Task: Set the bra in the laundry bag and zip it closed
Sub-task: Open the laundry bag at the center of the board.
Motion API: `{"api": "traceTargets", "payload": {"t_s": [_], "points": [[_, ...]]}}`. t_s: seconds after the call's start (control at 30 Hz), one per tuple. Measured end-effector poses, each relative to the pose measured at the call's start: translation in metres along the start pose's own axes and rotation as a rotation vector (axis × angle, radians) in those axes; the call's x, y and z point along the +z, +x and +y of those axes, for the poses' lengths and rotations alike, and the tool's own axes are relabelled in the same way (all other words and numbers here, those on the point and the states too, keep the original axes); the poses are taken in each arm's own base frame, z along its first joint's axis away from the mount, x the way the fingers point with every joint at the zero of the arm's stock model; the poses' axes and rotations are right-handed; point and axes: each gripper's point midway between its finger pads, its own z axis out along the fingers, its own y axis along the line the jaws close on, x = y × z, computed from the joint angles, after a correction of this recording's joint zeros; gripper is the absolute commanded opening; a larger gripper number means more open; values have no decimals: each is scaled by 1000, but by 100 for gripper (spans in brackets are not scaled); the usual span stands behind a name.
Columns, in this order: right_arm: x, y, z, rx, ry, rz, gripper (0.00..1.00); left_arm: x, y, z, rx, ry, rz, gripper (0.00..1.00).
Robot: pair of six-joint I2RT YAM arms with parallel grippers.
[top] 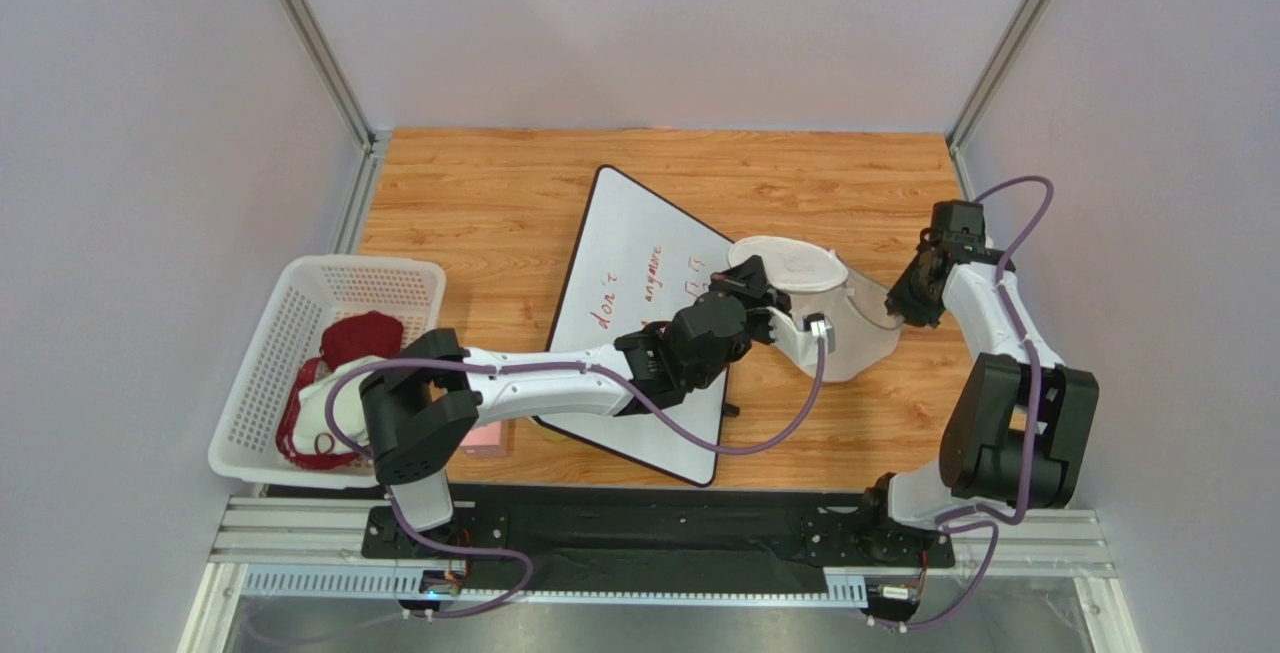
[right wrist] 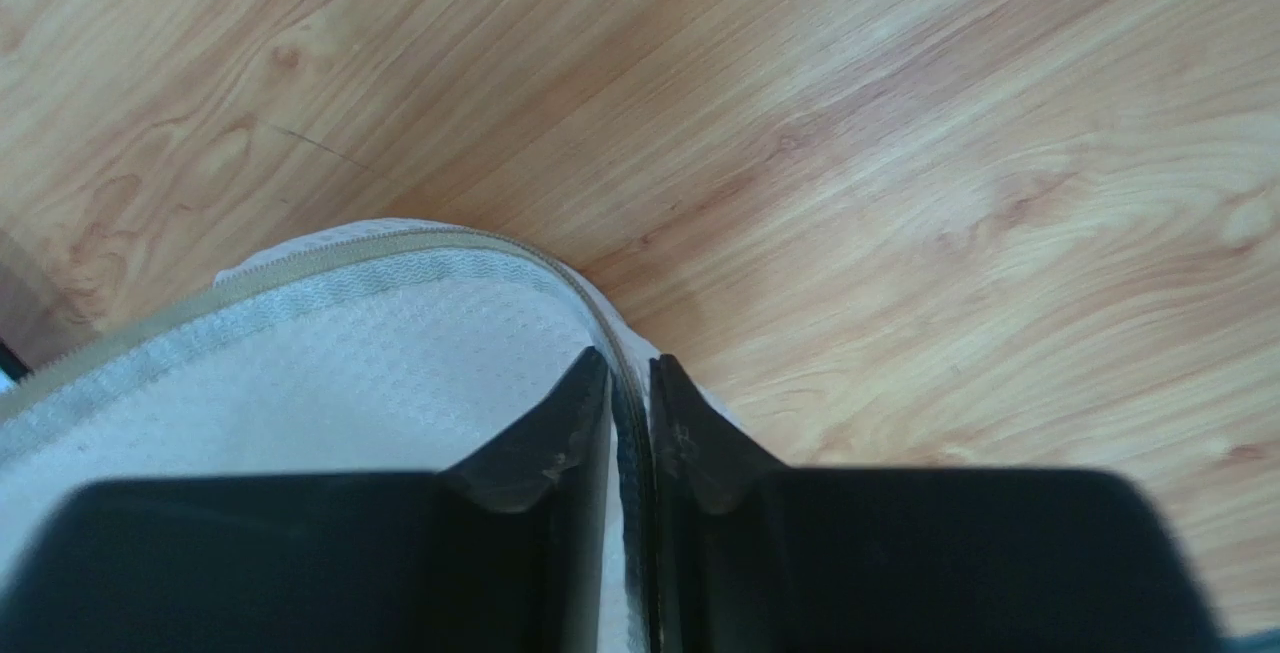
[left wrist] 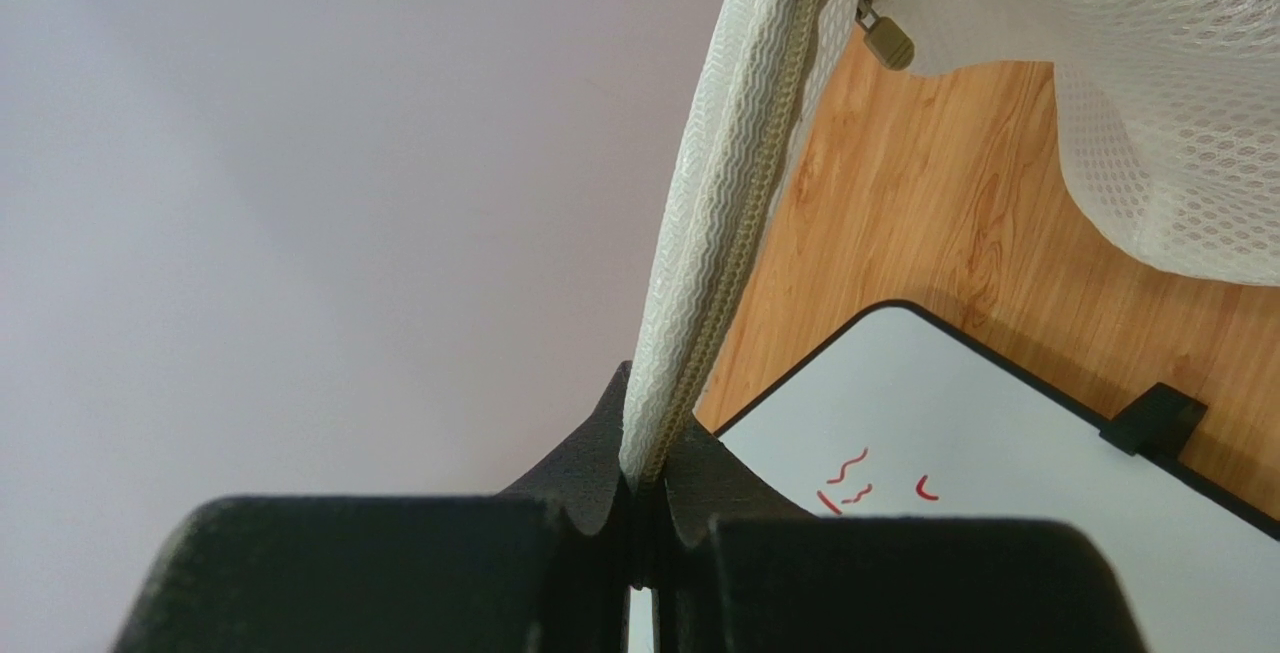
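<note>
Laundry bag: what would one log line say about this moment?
bra: in basket, not bagged | laundry bag: open | left gripper: shut on bag's zipper edge | right gripper: shut on bag's rim

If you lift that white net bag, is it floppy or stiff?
Probably floppy: the laundry bag sags in soft folds beside where the left gripper pinches its zipper edge. It is likely light too, since it looks like thin netting and hangs from a small pinch. It probably won't roll, because both grippers are holding it up.
</note>
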Motion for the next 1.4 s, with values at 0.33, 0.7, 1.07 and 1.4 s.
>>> {"api": "traceTargets", "payload": {"t_s": [0.33, 0.7, 1.07, 1.4], "points": [[-113, -37, 62, -176, -56, -380, 0, -4, -6, 4, -45, 11, -26, 0], [-63, -19, -4, -64, 158, -284, 7, 4, -13, -3, -80, 28, -45, 0], [-68, 5, -56, 172, 219, -320, 12, 40, -8, -36, -226, -2, 25, 63], [-62, 30, -69, 256, 210, -284, 40, 5, -34, -40, -470, 199, -61, 77]]}}
